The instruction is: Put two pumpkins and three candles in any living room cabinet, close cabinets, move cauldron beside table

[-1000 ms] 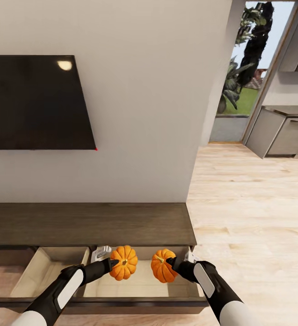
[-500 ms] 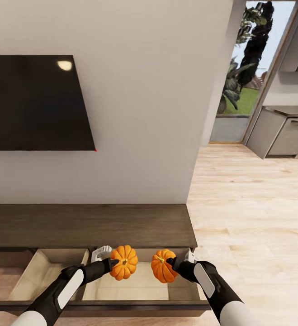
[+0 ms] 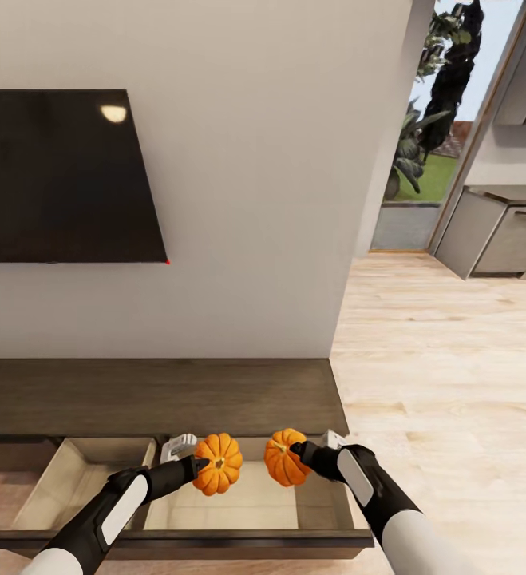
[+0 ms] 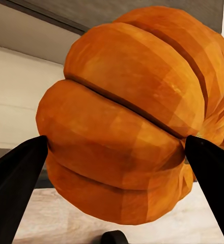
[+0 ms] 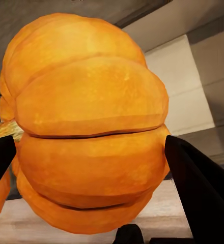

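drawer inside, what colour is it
Pale beige wood, lighter than the dark brown cabinet top. The open drawer shows it best in the head view.

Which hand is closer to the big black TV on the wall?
Left. The left hand holds its pumpkin below and just right of the TV; the right hand is farther right, past the TV's edge.
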You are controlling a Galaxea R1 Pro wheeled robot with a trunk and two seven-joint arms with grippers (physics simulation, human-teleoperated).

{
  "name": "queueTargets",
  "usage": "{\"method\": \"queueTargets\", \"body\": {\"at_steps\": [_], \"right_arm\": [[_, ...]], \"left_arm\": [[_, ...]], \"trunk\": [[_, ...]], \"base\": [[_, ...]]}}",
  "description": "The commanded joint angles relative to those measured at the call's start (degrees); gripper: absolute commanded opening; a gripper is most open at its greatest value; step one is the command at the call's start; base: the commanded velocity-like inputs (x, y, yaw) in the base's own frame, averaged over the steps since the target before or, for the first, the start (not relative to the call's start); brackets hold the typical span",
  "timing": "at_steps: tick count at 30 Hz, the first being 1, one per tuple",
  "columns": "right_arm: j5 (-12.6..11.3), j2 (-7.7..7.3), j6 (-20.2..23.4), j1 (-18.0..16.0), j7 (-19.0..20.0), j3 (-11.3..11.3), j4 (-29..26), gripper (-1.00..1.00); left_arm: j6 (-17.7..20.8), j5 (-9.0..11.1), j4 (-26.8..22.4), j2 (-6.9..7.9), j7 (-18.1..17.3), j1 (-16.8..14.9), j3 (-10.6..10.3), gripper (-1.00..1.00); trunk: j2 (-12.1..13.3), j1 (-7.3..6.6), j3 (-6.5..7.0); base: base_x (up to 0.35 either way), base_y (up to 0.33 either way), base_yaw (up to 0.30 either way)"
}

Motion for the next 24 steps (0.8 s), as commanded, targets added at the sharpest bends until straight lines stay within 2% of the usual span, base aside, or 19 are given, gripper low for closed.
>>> {"method": "queueTargets", "body": {"at_steps": [1,4,8,22,24], "right_arm": [[-0.43,0.02,0.27,-0.99,-1.02,0.35,1.22,-1.0],[-0.46,0.06,0.35,-2.97,-3.11,0.6,4.35,-1.0],[-0.48,0.07,0.38,-3.78,-3.98,0.69,5.67,-1.0],[-0.52,0.22,0.48,-4.07,-4.44,0.81,6.18,-1.0],[-0.53,0.27,0.48,-4.07,-4.44,0.81,6.18,-1.0]], "left_arm": [[0.32,0.3,-0.05,0.06,0.07,-0.04,-0.15,-1.0],[0.56,0.32,-0.09,0.06,0.15,-0.03,-0.13,-1.0],[0.7,0.3,-0.12,0.06,0.13,-0.01,-0.12,-1.0],[1.01,0.21,-0.14,0.06,0.07,-0.07,-0.15,-1.0],[1.11,0.2,-0.14,0.06,0.05,-0.06,-0.15,-1.0]], "trunk": [[-0.05,0.0,-0.06],[-0.05,0.0,-0.06],[-0.05,0.0,-0.06],[-5.66,3.08,-2.58],[-5.66,3.08,-2.58]], "base": [[0.0,0.0,0.0],[0.0,0.0,0.0],[0.0,0.0,0.0],[0.0,0.0,0.0],[0.0,0.0,0.0]]}}
